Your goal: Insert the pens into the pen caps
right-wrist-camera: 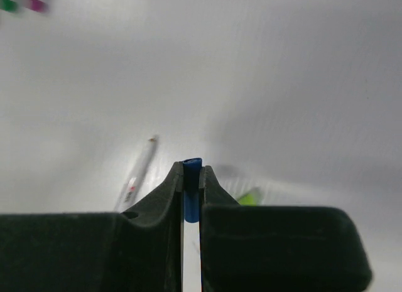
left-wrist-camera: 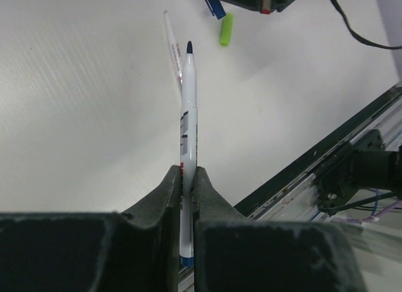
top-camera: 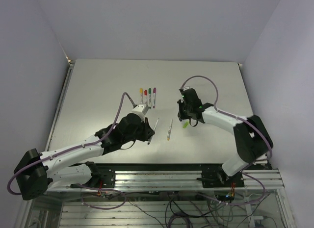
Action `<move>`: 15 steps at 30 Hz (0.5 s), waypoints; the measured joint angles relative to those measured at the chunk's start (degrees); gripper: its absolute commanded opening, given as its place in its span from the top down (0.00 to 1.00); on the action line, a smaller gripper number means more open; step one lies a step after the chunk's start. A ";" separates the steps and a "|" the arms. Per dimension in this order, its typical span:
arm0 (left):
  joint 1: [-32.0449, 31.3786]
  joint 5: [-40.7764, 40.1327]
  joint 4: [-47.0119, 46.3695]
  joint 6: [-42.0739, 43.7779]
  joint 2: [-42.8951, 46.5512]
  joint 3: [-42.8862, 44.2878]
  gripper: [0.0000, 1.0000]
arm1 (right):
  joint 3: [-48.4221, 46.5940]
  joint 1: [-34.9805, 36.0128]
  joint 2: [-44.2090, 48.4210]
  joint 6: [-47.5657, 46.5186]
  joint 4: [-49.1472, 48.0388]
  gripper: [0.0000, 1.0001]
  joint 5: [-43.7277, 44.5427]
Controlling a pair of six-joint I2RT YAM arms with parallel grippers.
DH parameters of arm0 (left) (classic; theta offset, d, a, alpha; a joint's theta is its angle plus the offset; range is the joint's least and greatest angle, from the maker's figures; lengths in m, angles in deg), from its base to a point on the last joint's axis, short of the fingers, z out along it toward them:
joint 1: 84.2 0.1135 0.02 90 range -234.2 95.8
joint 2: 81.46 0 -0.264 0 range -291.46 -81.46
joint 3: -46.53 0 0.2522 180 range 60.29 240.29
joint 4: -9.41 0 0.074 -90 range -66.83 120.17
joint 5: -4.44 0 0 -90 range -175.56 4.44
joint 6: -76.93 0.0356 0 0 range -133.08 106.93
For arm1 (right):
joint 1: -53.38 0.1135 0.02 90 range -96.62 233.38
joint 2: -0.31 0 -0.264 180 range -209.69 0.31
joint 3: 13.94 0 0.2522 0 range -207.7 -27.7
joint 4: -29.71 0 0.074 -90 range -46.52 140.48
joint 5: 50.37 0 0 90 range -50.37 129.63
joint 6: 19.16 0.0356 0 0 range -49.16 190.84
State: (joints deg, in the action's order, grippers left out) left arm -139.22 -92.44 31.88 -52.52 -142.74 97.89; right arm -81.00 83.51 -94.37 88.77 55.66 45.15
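My left gripper (top-camera: pixel 148 134) (left-wrist-camera: pixel 187 174) is shut on a silvery pen (left-wrist-camera: pixel 188 116) with a blue rear end. Its bare dark tip (left-wrist-camera: pixel 189 47) points away, toward the right gripper. My right gripper (top-camera: pixel 184 115) (right-wrist-camera: pixel 192 171) is shut on the blue cap (right-wrist-camera: pixel 192 179), which also shows in the left wrist view (left-wrist-camera: pixel 217 9). A second uncapped pen (top-camera: pixel 170 130) (left-wrist-camera: pixel 171 41) (right-wrist-camera: pixel 138 173) lies on the table between the grippers. The light green cap (top-camera: pixel 185 124) (left-wrist-camera: pixel 225 29) (right-wrist-camera: pixel 251 196) lies on the table just by the right gripper.
Several capped pens lie side by side at mid-table, with yellow (top-camera: pixel 141 94), red (top-camera: pixel 145 96), green (top-camera: pixel 150 95) and magenta (top-camera: pixel 154 94) caps. The table's near edge and metal rail (top-camera: pixel 186 176) run between the arm bases.
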 measured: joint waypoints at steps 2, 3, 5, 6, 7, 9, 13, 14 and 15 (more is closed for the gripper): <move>-0.02 0.00 -2.05 -0.04 1.22 -1.05 0.93 | 1.42 0.00 4.68 1.05 -1.38 1.00 -0.81; -0.02 0.02 -2.93 -0.09 1.68 -1.51 0.93 | 2.25 0.07 7.80 1.81 -2.40 1.00 -1.18; -0.02 0.02 -5.75 -0.44 2.47 -2.84 0.93 | 3.67 0.35 13.86 3.61 -4.96 1.00 -1.77; -0.07 0.02 -7.80 -0.72 2.80 -3.74 0.93 | 4.44 0.68 17.05 4.63 -6.71 1.00 -2.10; -0.11 0.02 -9.42 -0.96 2.95 -4.44 0.93 | 5.31 1.20 20.02 5.64 -8.59 1.00 -2.21; -0.35 0.02 -12.61 -1.40 2.97 -5.53 0.93 | 6.51 2.60 24.44 7.23 -11.13 1.00 -2.21; -1.18 0.02 -19.04 -1.44 2.91 -6.32 0.93 | 9.20 7.26 31.08 9.79 -16.72 1.00 -1.57; -1.51 0.00 -21.73 -1.38 2.82 -6.38 0.93 | 9.94 8.15 32.20 10.21 -18.23 1.00 -1.42; -1.75 0.00 -24.04 -1.31 2.67 -6.40 0.93 | 10.91 9.01 33.55 10.69 -20.06 1.00 -1.38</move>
State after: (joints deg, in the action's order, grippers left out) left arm -140.97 -92.44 7.84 -53.83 -140.07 91.49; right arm -70.09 92.52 -60.82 99.46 35.60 43.77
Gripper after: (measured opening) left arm 0.158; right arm 0.047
